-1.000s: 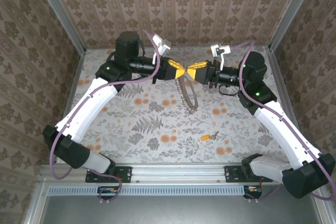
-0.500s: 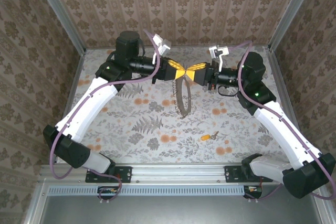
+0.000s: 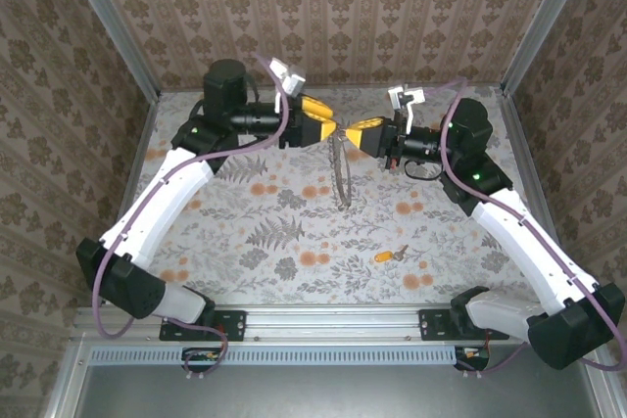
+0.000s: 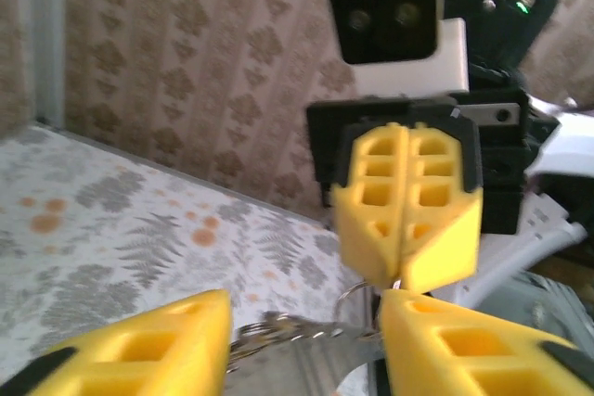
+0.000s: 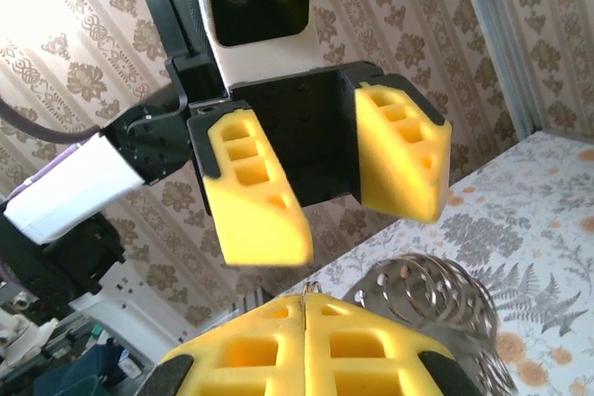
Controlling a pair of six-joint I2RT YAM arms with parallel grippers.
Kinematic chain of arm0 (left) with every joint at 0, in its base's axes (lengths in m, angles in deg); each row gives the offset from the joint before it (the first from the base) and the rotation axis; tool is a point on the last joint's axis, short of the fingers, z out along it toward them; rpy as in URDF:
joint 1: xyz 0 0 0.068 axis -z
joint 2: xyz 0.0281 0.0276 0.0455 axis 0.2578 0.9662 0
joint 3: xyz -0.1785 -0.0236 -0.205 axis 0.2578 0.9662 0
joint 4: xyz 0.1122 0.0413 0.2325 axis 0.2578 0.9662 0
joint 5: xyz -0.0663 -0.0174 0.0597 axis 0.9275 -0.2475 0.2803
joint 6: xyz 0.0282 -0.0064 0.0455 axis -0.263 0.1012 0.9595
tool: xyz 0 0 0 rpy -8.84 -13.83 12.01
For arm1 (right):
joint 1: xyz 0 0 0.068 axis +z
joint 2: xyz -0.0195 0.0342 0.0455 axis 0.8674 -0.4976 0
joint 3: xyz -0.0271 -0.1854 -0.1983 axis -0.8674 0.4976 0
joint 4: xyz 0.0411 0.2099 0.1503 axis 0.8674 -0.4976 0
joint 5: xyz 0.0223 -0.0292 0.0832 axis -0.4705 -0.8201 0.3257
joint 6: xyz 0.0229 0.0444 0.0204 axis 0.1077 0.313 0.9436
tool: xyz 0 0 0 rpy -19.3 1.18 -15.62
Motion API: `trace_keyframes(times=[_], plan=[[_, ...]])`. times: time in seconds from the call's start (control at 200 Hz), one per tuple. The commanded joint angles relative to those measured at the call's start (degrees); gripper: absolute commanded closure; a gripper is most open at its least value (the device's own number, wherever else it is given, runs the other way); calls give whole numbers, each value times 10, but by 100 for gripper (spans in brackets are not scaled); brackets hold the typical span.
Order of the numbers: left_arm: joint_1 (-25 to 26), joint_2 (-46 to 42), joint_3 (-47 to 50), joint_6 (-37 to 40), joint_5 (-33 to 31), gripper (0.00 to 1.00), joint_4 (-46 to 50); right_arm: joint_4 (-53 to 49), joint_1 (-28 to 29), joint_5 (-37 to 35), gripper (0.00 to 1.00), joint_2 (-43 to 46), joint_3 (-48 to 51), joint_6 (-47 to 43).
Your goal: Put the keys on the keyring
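in the top view the left arm (image 3: pixel 167 193) rises from its base at 7 o'clock toward 12, then bends so its wrist points to 3 o'clock, held above the counter (image 3: pixel 245 242). the right arm (image 3: pixel 519 232) mirrors it, rising from 5 o'clock and turning its wrist to 9 o'clock. the two wrists face each other tip to tip over the far middle of the counter.

the left jaws stand apart, their yellow fingers (image 5: pixel 255 197) spread with a clear gap between them. the right jaws are pressed together, clamped on the top of the keyring (image 3: pixel 341 173), which hangs from their tip as a long narrow loop dropping toward 6 o'clock. in the left wrist view the upper part of the keyring (image 4: pixel 297 340) lies in the gap between the left jaws; whether it touches either finger i cannot tell.

the key (image 3: pixel 386 256) lies flat on the counter, well apart from both jaws, at about 5 o'clock from the hanging loop, its orange head toward 8 o'clock and its blade toward 2.
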Motion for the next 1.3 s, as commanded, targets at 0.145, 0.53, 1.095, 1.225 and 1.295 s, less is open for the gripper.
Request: trace_keyframes(times=[0.145,0.53,1.095,1.225,1.295], plan=[[-12,-76,97,-148,-74,53,-199,182,-4,-62,100,24,48,50],[41,-58,160,-264,-96,68,-367,332,-2,-101,100,-10,61,133],[49,1,165,-387,-87,73,-568,339,-2,-101,100,-8,81,139],[49,4,169,-398,-84,73,-583,337,-2,-105,100,-8,81,136],[49,3,171,-401,-84,72,-586,335,-2,-105,100,-9,81,134]])
